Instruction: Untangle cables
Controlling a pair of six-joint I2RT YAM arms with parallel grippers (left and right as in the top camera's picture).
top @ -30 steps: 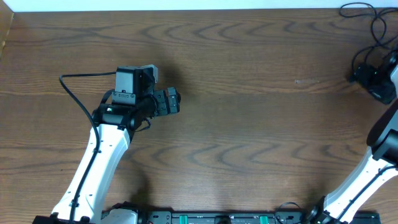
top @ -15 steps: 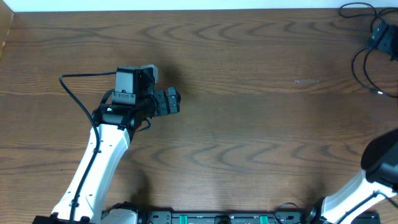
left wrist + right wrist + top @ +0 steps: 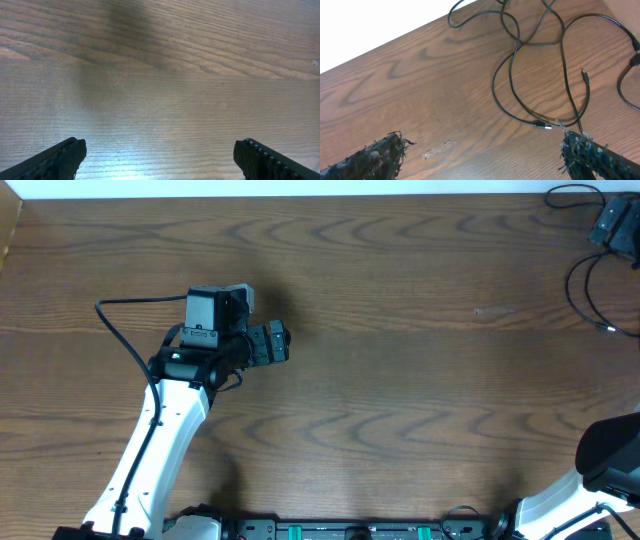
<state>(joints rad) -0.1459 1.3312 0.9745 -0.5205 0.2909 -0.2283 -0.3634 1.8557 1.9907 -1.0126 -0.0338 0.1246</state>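
Note:
Thin black cables (image 3: 582, 288) lie looped at the table's far right corner. In the right wrist view they cross each other in several loops (image 3: 514, 55). One small plug end (image 3: 545, 126) lies just ahead of my right finger, and another plug tip (image 3: 584, 75) sits further off. My right gripper (image 3: 482, 157) hovers over bare wood just short of the loops, open and holding nothing. Overhead, only its dark head (image 3: 610, 222) shows at the top right edge. My left gripper (image 3: 278, 342) rests far away at centre left. It is open over bare wood (image 3: 160, 160).
The table's far edge (image 3: 300, 197) meets a white surface just behind the cables. A pale scuff mark (image 3: 437, 147) sits between my right fingers. The left arm's own thick black wire (image 3: 120, 330) curves beside its wrist. The right arm's white link (image 3: 560, 500) shows at the bottom right.
The right gripper has moved from over the cable loop toward the far right corner, which uncovers the loop in the overhead view. The left arm has not moved.

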